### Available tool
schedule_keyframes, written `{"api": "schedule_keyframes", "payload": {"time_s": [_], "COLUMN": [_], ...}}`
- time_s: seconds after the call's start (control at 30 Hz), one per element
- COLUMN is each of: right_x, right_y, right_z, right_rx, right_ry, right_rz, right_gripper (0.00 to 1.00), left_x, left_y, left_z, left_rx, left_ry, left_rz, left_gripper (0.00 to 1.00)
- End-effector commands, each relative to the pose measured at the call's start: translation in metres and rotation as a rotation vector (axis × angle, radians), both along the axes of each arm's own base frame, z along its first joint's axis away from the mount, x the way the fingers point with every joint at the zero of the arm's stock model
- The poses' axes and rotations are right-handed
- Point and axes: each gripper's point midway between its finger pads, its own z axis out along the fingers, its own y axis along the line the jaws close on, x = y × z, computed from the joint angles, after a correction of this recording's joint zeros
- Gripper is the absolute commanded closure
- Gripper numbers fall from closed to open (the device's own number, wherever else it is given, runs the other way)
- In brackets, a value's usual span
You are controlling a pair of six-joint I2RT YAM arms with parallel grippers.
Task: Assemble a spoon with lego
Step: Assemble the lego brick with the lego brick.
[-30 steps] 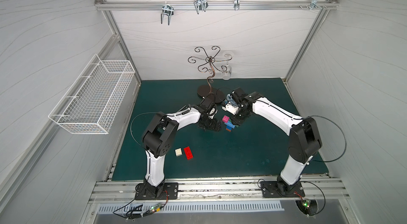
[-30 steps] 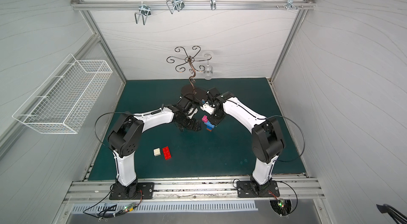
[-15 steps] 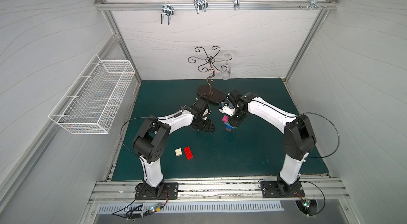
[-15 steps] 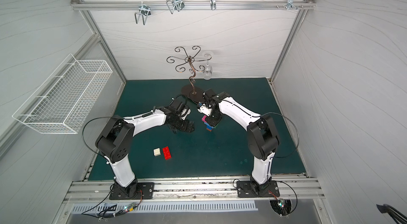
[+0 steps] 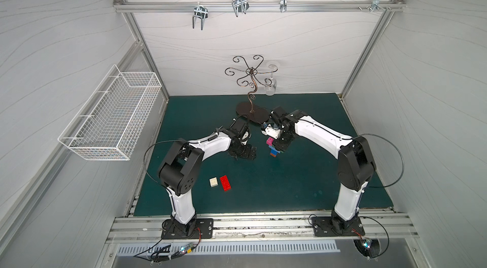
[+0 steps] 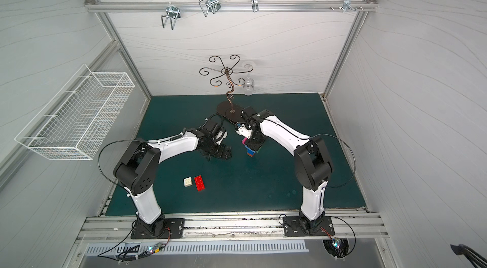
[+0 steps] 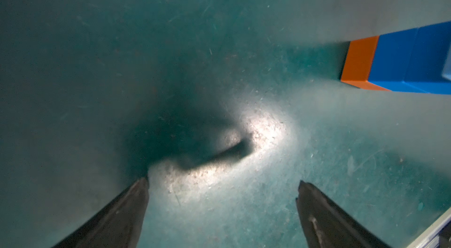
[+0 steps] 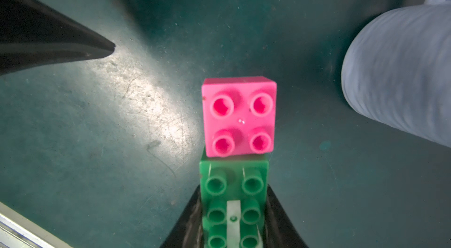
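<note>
right claw point(image 8: 234, 215) clamped on green brick point(image 8: 233, 185) of spoon point(image 5: 272, 148), stem down near tabletop point(image 5: 290, 179), likely to brace it; left claw point(image 7: 223, 185) wide and empty, free for red brick point(image 5: 226, 182), white brick point(image 5: 214, 182).

Front mat point(image 5: 290, 187) lies open; the scrolled stand point(image 5: 246, 109) crowds the back.

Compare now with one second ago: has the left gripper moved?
Yes. Judged against the stand base in a top view, the left gripper has slid toward the wire basket side, away from the spoon.
</note>
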Motion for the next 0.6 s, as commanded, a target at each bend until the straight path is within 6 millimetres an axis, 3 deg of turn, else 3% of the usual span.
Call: {"api": "schedule_keyframes", "payload": {"time_s": [0.0, 0.57], "right_x": [-0.0057, -0.0059], "right_y": [0.0003, -0.0014], "right_z": [-0.0064, -0.0021], "right_rx": [-0.034, -0.035], "right_ry": [0.027, 0.012], "right_rz": [0.019, 0.011], "right_gripper": [0.8, 0.82], "left_x": [0.0071, 0.0058], "left_y": [0.0014, 0.0012], "left_z": [0.0121, 0.0077], "left_rx": [-0.007, -0.006], "left_ry": [-0.052, -0.043], "left_rz": [-0.005, -0.004], "left_gripper": [0.0, 0.0]}}
